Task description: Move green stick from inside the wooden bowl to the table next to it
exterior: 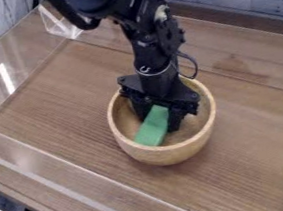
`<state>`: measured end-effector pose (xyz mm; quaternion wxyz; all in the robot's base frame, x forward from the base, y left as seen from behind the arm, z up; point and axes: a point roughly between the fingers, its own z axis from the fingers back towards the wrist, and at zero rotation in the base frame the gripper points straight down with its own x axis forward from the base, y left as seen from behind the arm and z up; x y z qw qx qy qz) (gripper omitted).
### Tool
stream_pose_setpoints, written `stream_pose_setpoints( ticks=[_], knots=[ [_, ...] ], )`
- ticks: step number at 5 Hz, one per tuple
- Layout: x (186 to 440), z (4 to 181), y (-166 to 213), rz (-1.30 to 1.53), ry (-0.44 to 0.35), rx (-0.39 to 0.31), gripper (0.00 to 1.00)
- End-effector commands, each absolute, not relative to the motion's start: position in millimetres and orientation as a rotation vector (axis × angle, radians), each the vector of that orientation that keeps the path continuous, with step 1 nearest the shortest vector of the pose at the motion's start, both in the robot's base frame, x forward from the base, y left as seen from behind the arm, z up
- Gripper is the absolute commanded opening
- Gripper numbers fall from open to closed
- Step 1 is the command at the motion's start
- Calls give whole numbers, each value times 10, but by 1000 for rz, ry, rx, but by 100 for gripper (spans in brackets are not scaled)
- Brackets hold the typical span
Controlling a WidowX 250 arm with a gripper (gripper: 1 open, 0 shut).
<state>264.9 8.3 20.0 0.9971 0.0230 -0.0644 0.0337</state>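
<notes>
The green stick (152, 127) lies inside the wooden bowl (124, 142), toward the near side, with the fingers (161, 111) down in the bowl at its far end. They look drawn in on that end, clamped on the stick, though their dark shapes run together and the exact contact is hard to read. If the hold takes in only the end, as it seems to, the long free part could swing or droop once lifted, and the stick might slip back into the bowl. The stick also reaches close to the near wall, so a lift that drifts sideways before it is high enough could knock it on the rim (or drag the whole bowl over the counter (54, 113)). The arm (155, 36) works low between the walls, and its bulky joints could nudge the bowl if it tilts on the way up. Hidden from this view are the stick's far end, the pads pressing on it and much of the bowl's floor; the arm's upper part is cut off at the top edge.
</notes>
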Motion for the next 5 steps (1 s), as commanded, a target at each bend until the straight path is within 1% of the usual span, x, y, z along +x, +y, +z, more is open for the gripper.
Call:
stream_pose_setpoints(
  ticks=[1, 5],
  knots=[
    [2641, 188, 183, 87, -120, 48, 0],
    [2632, 208, 249, 102, -108, 35, 0]
  ],
)
